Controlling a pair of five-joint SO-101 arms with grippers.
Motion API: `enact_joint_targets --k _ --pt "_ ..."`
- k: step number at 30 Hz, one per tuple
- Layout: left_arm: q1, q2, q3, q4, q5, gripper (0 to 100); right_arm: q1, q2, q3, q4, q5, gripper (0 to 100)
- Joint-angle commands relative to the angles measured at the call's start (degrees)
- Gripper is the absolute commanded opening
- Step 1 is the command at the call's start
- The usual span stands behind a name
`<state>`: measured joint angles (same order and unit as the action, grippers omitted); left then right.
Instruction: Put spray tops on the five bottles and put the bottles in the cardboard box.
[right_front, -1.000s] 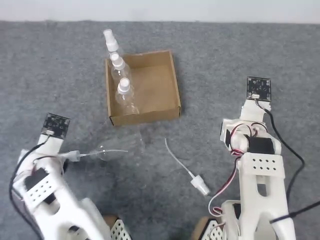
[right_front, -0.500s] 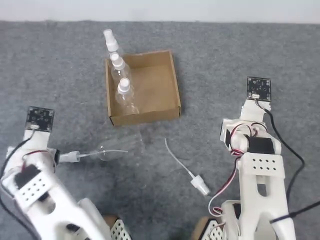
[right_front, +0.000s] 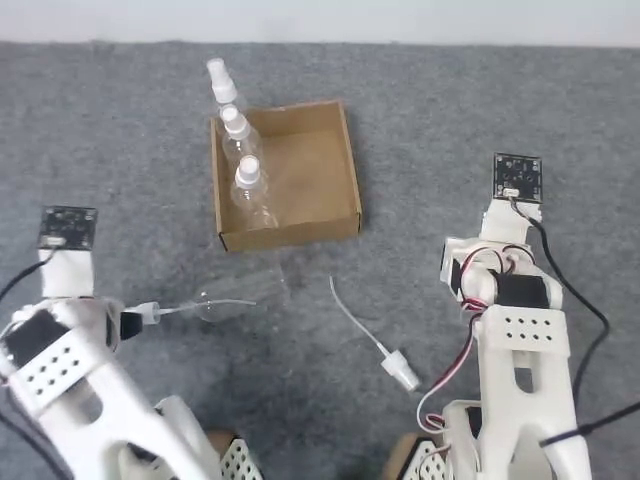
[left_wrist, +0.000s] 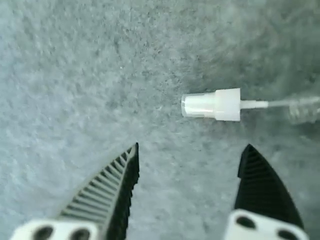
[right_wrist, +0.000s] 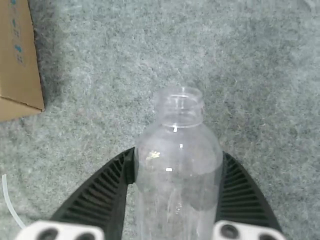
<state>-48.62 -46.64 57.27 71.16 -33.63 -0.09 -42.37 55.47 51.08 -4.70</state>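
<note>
The left jaws, spread empty, are swung leftward off the unseated spray top (left_wrist: 212, 105); an open bottle (right_wrist: 178, 115) is clamped in the right jaws.

Cardboard box (right_front: 290, 235) brown; carpet (right_front: 450, 110) grey; bottle (right_wrist: 179, 170) clear.

We see a grey, felt-like mat (right_front: 120, 150) spread across the work surface, its nap mottled light and dark. Along its far edge runs a pale, plain band (right_front: 320, 20), perhaps a wall; from the high view we cannot tell. Close up in both wrist views, the mat looks fuzzy and fibrous.
</note>
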Motion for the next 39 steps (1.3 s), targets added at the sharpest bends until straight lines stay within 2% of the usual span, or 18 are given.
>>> enact_joint_targets --k 1,5,18,27,39 --pt "2.37 -0.18 -3.47 0.35 10.64 30 0.66 -2.42 -0.62 -1.01 -0.18 17.6" --pt "3.78 -0.09 -3.56 0.18 22.07 30 0.66 -2.33 -0.62 -1.01 -0.18 17.6" --pt "9.85 -0.09 -3.56 5.19 37.10 29 0.66 -2.51 -0.62 -1.01 -0.18 17.6" --pt "9.76 1.41 -3.47 5.19 43.60 29 0.66 -2.59 -0.62 -1.01 -0.18 17.6" --pt "9.49 24.18 -11.82 5.19 43.52 23 0.66 -2.42 -0.62 -1.01 -0.18 17.6"
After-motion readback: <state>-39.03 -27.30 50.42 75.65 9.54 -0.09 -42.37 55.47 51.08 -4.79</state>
